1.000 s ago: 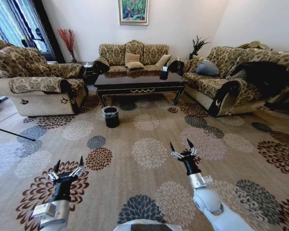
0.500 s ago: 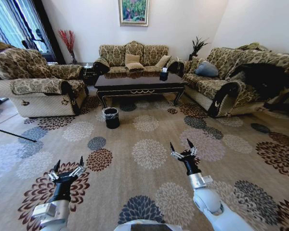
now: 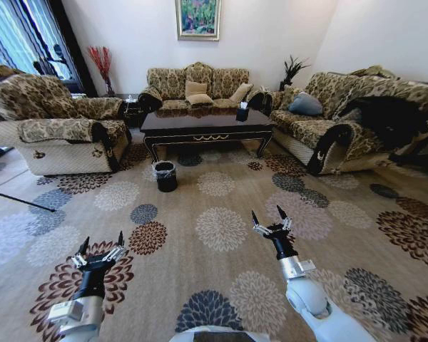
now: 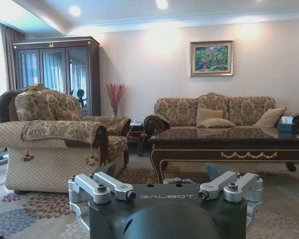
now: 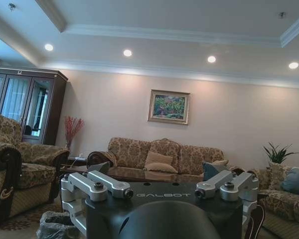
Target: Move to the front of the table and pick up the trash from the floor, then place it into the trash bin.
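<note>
**Both arms held low over the carpet, bin and table ahead**

The word "GALBOT" is stamped on the dark body of each gripper, readable in both wrist views.

In the head view the left gripper (image 3: 100, 246) hangs over a brown flower on the carpet (image 3: 221, 228) at the robot's near left, its fingers apart and empty. The right gripper (image 3: 269, 219) hangs over the carpet at the near right, a little farther forward, fingers also apart and holding nothing.

Against the picture a second ago, the whole scene has slid slightly down, so the view has tilted up a little; the grippers keep the same pose in the view.

Farther on, well apart from both sets of fingers, the bin (image 3: 165, 174) stands on the carpet just in front of the table's left front leg; its crinkled liner also shows in the right wrist view (image 5: 54, 224). Behind it stands the table (image 3: 205, 126), with a small dark tissue box (image 3: 242, 111) on the right of the tabletop. Trash on the floor is too small to make out. A sofa (image 3: 197, 85) stands behind the table.
</note>
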